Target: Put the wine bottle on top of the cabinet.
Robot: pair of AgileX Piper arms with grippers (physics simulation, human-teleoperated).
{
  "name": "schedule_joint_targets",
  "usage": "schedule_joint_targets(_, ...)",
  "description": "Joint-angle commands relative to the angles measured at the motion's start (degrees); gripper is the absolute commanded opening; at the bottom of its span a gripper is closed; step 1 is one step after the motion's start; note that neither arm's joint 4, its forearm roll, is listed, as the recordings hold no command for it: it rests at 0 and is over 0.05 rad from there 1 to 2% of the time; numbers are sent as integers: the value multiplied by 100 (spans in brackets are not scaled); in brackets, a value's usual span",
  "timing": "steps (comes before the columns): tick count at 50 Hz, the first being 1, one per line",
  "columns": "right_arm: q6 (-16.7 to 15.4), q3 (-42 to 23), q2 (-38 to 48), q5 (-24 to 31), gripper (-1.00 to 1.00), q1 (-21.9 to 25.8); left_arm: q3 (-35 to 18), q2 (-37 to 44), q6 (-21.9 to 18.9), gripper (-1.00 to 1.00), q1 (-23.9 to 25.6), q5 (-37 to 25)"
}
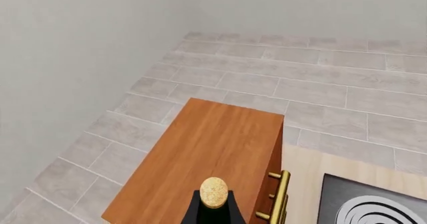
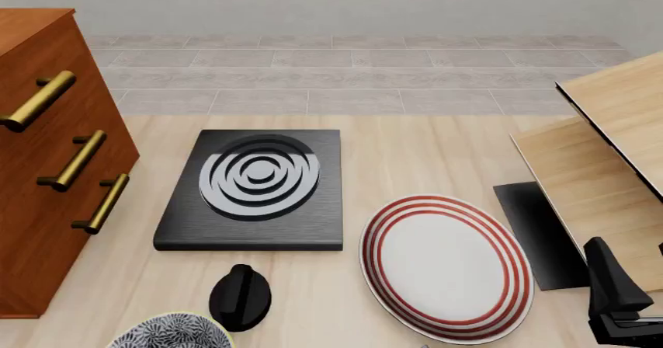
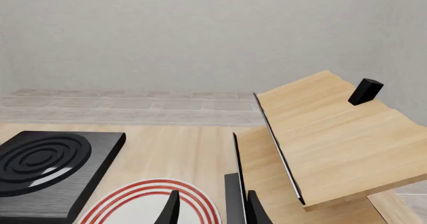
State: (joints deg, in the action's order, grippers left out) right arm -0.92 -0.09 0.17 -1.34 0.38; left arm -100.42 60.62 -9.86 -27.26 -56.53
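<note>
While cork-topped wine bottle [image 1: 213, 193] hangs over cabinet [image 1: 200, 159], hob [image 2: 257, 189], plate [image 2: 446, 266] nearby.

Little of the robot's body is shown. In the front view, part of the right arm [image 2: 619, 300] is seen as a matte black, angular body with a tapered upper end and a blocky lower section; faint lighter edges are visible near its base. In the right wrist view, the right gripper [image 3: 212, 209] is shown by two dark, pointed fingers [image 3: 172, 210] with slim wedge shapes. No cables, screws or markings can be made out.
</note>
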Motion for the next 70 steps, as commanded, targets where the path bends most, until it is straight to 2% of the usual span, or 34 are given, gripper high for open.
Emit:
schedule_joint_targets(1, -1, 0, 0, -1, 100, 0, 785, 27, 1, -100, -50, 160)
schedule_joint_targets(10, 0, 0, 0, 1, 100, 1, 847, 61, -22, -100, -160, 233)
schedule_joint_targets(11, 0, 0, 0, -1, 100, -1, 844, 64, -18, 100, -163, 238)
schedule_joint_targets(25, -1, 0, 0, -1, 100, 1, 996, 43, 31, 100, -240, 367)
schedule_joint_targets(32, -1, 0, 0, -1, 100, 1, 662, -10, 55, 100, -218, 210)
schedule_joint_targets(38, 0, 0, 0, 0, 100, 0, 411, -223, 59, 100, -105, -26)
schedule_joint_targets(51, -1, 0, 0, -1, 100, 1, 253, -659, 8, 100, 145, -374)
schedule_joint_targets(53, 1, 0, 0, 0, 100, 0, 255, -743, -148, 100, 160, -396)
schedule_joint_targets(60, 1, 0, 0, -1, 100, 0, 64, -873, -11, 100, 223, -546)
schedule_joint_targets(64, -1, 0, 0, 0, 100, 0, 212, -1043, 13, 100, 290, -557)
schedule_joint_targets(66, -2, 0, 0, 0, 100, 0, 301, -1155, -63, 100, 384, -606)
schedule_joint_targets(70, -1, 0, -1, -1, 100, 1, 64, -1209, -89, 100, 608, -753)
